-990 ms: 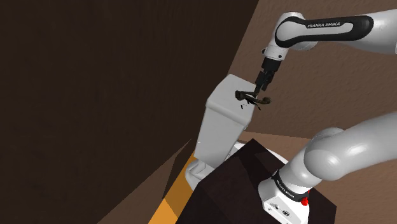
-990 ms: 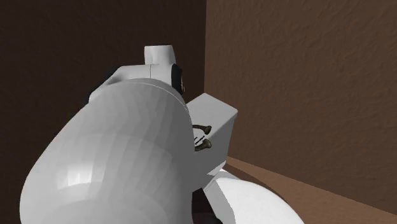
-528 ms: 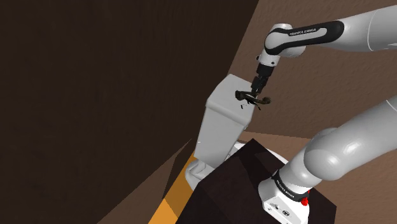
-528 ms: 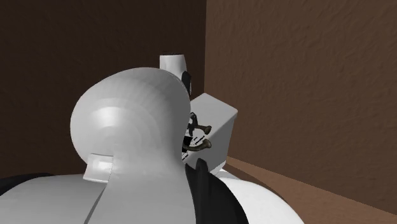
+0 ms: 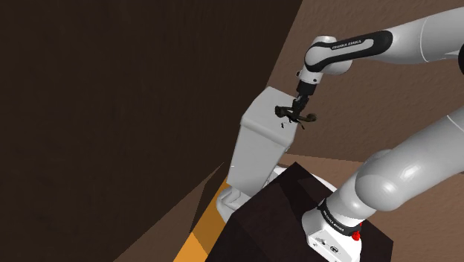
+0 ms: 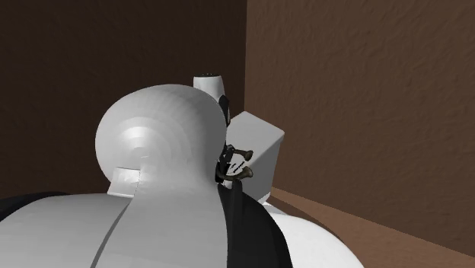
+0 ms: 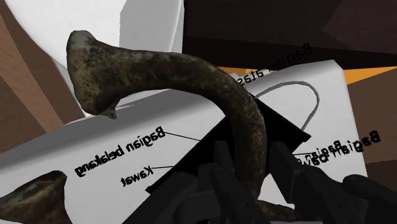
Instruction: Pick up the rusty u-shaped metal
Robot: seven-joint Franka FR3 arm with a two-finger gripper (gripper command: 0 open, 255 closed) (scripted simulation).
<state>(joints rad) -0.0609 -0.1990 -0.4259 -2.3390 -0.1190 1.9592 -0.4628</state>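
Rust-brown U-shaped metal lies on a white tank's printed top, its curved bar running straight into the pincer. Cannot tell whether the pincer clamps it. Mirrored print on the tank reads "Bagian belakang", "Kawat". Arm is marked "FRANKA EMIKA".

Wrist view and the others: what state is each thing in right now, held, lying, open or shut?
gripper: shut, its fingers clasping the metal's curved bar.
rusty U-shaped metal: clasped between the fingers; whether it is off the tank, cannot tell.
white tank's top: beneath the metal, its print mirrored.
white tank: upright.
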